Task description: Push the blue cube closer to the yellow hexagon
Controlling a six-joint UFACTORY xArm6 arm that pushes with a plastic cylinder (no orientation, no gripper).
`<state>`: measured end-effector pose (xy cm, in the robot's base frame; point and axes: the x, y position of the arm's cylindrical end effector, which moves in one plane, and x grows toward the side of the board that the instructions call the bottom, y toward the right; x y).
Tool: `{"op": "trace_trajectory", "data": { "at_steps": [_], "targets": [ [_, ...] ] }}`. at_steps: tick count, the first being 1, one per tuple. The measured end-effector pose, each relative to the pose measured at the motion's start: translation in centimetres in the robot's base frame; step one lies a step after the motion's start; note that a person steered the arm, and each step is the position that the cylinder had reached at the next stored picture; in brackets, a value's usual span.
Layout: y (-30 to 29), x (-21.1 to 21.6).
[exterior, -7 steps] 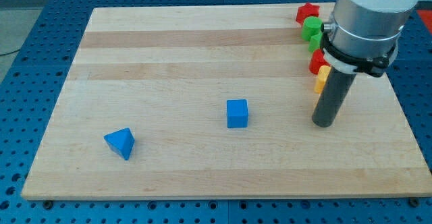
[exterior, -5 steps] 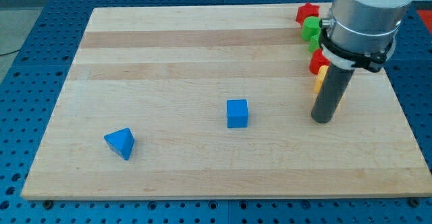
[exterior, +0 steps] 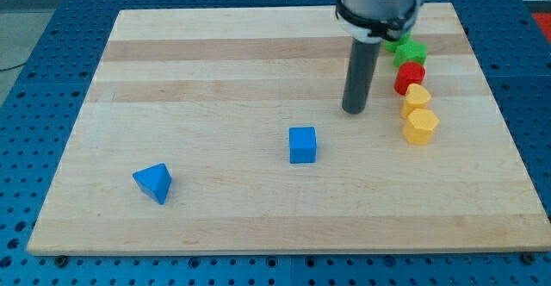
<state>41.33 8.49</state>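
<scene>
The blue cube (exterior: pixel 302 145) sits on the wooden board a little below its middle. The yellow hexagon (exterior: pixel 421 125) lies near the view's right, the lowest in a column of blocks. My tip (exterior: pixel 353 110) rests on the board above and to the right of the blue cube, and left of the yellow blocks. It touches no block.
Above the hexagon stand another yellow block (exterior: pixel 416 96), a red block (exterior: pixel 409 77) and a green block (exterior: pixel 409 51), partly behind the arm. A blue triangular block (exterior: pixel 154 182) lies at the lower left. The board's right edge (exterior: pixel 499 122) is close to the column.
My tip has moved left and up the view, from right beside the yellow blocks to a spot above-right of the blue cube. The lower part of the column of blocks is now uncovered. No block moved.
</scene>
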Motion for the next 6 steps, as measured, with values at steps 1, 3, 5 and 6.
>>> {"op": "trace_trajectory", "data": {
  "at_steps": [1, 3, 5, 6],
  "targets": [
    [-4.0, -2.5],
    [-8.7, -3.0],
    [-12.4, 1.5],
    [-13.1, 4.8]
  ]
}}
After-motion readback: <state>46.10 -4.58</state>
